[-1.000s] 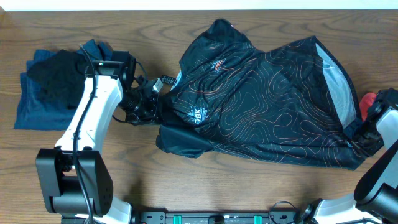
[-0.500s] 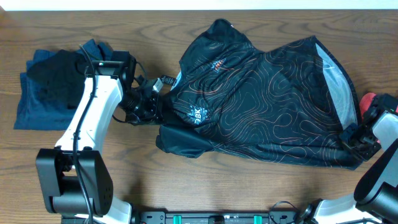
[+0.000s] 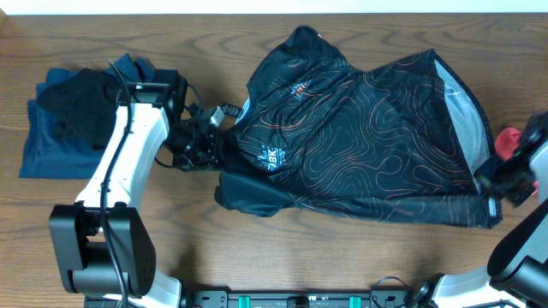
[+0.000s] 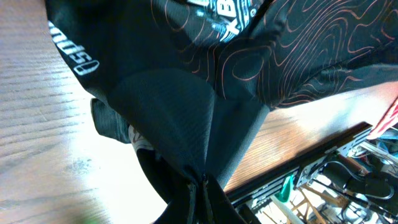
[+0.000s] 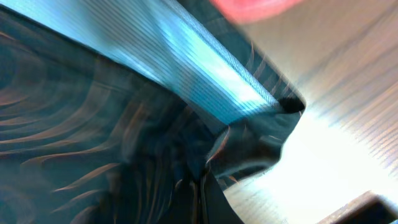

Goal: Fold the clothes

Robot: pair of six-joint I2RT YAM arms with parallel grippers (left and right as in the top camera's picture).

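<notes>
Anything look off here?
Shirt lies askew and rumpled, its lower-left sleeve bunched. A red thing sits beside its right side; can't tell what it is. Nothing torn or spilled.

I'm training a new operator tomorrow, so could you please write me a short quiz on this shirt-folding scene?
1. True or false: the black shirt is already folded into a neat square.
2. Where does the blue garment pile lie? A) at the left end of the table; B) on top of the shirt; C) at the right end.
3. Which gripper pinches the shirt corner nearest the red object?

Key
1. False: it lies spread out and rumpled.
2. A.
3. The right gripper; the left gripper pinches the opposite edge.
</notes>
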